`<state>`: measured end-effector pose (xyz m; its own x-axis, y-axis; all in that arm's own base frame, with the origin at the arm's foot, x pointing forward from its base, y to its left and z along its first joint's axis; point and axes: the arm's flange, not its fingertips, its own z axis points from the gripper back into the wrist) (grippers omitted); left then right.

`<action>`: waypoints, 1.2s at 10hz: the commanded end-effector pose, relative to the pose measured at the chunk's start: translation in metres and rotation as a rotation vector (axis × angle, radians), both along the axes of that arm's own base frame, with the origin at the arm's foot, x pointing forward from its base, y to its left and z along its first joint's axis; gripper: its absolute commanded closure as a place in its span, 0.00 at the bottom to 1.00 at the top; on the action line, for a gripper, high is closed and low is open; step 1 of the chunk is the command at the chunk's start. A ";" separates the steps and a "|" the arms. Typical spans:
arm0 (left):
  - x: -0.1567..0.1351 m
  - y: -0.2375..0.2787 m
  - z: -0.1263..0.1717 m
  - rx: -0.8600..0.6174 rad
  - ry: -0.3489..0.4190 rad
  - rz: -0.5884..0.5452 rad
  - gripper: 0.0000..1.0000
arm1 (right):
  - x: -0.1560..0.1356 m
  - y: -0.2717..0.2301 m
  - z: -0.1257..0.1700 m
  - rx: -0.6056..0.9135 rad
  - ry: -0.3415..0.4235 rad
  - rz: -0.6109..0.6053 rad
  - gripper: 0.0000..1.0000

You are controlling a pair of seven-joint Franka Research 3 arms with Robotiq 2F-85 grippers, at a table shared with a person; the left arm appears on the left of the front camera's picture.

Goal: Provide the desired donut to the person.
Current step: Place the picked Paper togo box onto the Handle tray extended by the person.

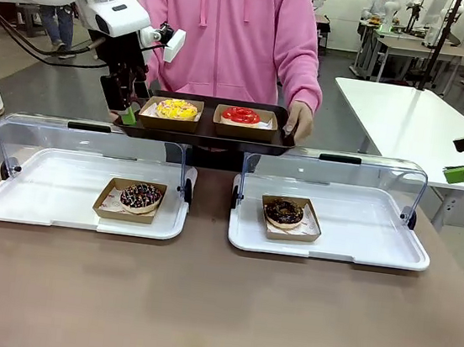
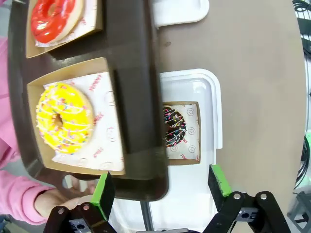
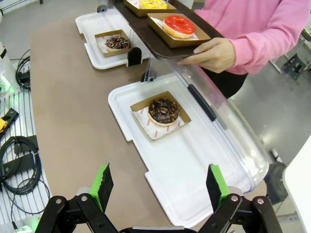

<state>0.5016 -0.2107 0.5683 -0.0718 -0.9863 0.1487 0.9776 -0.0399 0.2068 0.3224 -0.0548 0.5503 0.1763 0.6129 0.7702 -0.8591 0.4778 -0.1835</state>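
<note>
Left hand [image 2: 163, 187] wide open, empty, at tray [image 2: 141, 63] edge.

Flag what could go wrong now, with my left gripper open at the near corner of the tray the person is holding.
1. The left gripper sits right at the dark tray edge; a bump could tip the yellow donut or red donut.
2. In the left wrist view, the person's hand lies close to one fingertip; a pinch looks possible.
3. The tray hangs over the open case lids, so lowering may knock them.
</note>
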 end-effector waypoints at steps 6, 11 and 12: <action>-0.002 -0.001 -0.002 -0.006 0.019 0.000 0.00 | 0.001 0.000 -0.001 0.009 0.004 0.002 0.00; -0.002 -0.001 -0.002 -0.006 0.019 0.000 0.00 | 0.001 0.000 -0.001 0.009 0.004 0.002 0.00; -0.002 -0.001 -0.002 -0.006 0.019 0.000 0.00 | 0.001 0.000 -0.001 0.009 0.004 0.002 0.00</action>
